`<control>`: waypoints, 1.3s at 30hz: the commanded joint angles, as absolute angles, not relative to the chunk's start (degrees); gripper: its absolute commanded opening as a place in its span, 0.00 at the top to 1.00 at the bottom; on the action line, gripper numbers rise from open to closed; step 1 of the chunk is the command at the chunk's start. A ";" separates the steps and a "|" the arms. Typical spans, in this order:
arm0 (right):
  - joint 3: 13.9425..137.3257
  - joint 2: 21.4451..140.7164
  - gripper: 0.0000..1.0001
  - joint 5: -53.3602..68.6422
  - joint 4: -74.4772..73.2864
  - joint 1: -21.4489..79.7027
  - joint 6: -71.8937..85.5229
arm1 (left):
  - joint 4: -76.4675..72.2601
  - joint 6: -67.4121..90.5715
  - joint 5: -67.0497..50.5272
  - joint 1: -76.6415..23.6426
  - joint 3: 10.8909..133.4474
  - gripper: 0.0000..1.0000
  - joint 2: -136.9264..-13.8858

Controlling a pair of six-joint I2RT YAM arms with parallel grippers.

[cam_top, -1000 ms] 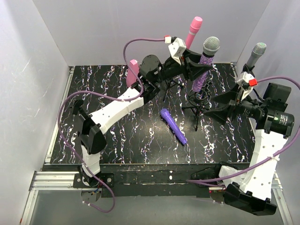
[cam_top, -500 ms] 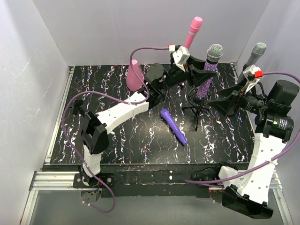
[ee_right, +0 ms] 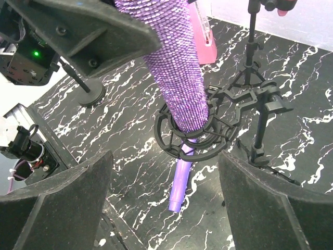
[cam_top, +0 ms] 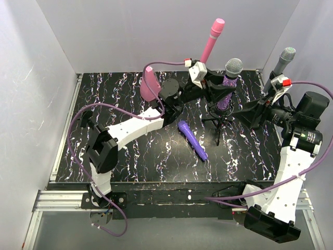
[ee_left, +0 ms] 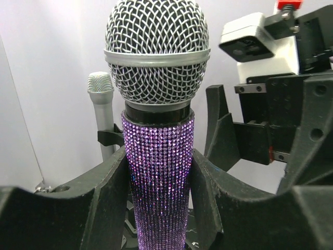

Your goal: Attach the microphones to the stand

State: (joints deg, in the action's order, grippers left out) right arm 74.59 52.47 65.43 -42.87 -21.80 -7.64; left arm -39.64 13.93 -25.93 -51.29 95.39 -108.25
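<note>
Top view: the glittery purple microphone (cam_top: 233, 66) sits lower than it did a second ago. Its mesh head has dropped toward the centre stand (cam_top: 220, 123), carried down by the left gripper (cam_top: 217, 89), which is clamped on its body. The right gripper (cam_top: 248, 112) has pulled back a little toward the right of frame. My reading is that insertion is under way or nearly finished. The pink microphone (cam_top: 210, 37) and the silver-grey microphone (cam_top: 284, 56) stand upright in holders at top centre and top right. The violet microphone (cam_top: 192, 139) lies loose on the table (cam_top: 130, 156) at mid-frame and is not yet mounted. A pink cone block (cam_top: 149, 83) stands at upper left.

Left wrist view: both fingers (ee_left: 110, 182) press against the glittered shaft just below the head, but the clip is out of sight under them.

Right wrist view: this fills that gap. The tapered shaft passes into the ring clip (ee_right: 169, 136) at centre frame, with the violet one showing on the table beneath. Whether it is fully seated I cannot tell. The right fingers at the lower corners are spread apart and hold nothing.
</note>
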 commanded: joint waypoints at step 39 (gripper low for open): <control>79.00 55.81 0.13 74.43 -53.96 -22.41 -21.44 | -33.60 8.54 -23.82 -51.07 77.35 0.02 -89.84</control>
